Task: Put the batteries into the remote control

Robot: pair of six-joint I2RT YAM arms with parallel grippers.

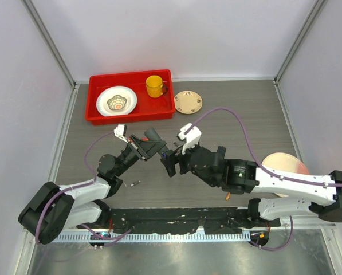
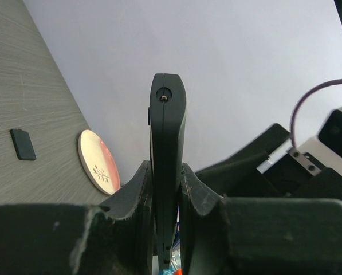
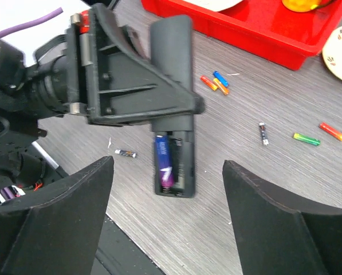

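Grey wood-grain tabletop (image 1: 245, 114) fills the scene, and white walls close it on the left, the far and the right side. Beyond both pairs of fingers, near the far wall, stands a red tray (image 1: 130, 117) with a plate (image 1: 117, 101) and a yellow cup (image 1: 154, 86). A small saucer (image 1: 188, 102) lies just beside the tray. Between the tray and the fingers is a strip of tabletop where loose batteries (image 3: 306, 138) lie, three of them close together.

The left fingers (image 2: 139, 189) are closed tight on the remote control (image 3: 173, 57), one finger on each flat face. It is a slim black bar. Its end toward the right fingers has the compartment uncovered, with one purple battery (image 3: 163, 163) sitting in a slot. The right fingers (image 3: 62, 223) stand wide apart and hold nothing; the remote's uncovered end is just beyond the gap between them. The small black back cover (image 2: 23, 144) lies on the tabletop, well apart from the left fingers.
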